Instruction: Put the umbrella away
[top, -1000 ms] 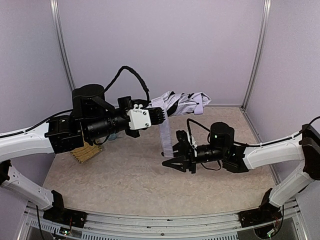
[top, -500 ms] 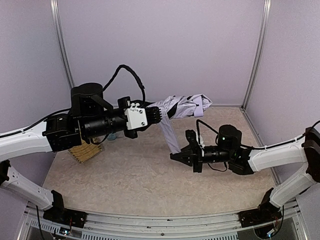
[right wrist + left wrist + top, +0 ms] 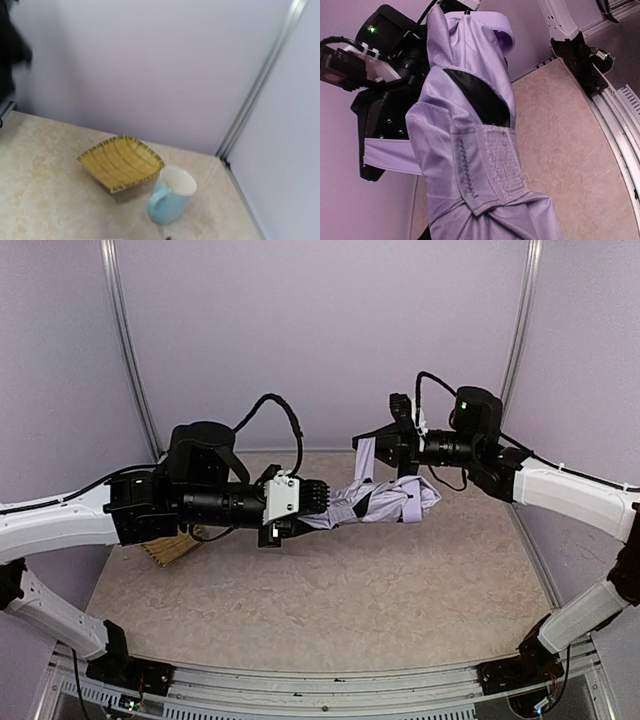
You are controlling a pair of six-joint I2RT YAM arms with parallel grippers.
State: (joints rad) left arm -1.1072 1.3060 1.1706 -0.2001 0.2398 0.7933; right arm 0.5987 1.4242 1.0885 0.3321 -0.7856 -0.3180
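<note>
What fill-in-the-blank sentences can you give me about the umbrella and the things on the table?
1. The left claw holds the umbrella in the air while the right claw is shut on its ___.
2. Next to the yellow dish on the table stands a blue ___.
3. The umbrella's stitched patch shows in the ___ wrist view.
Missing words: strap; mug; left.
</note>
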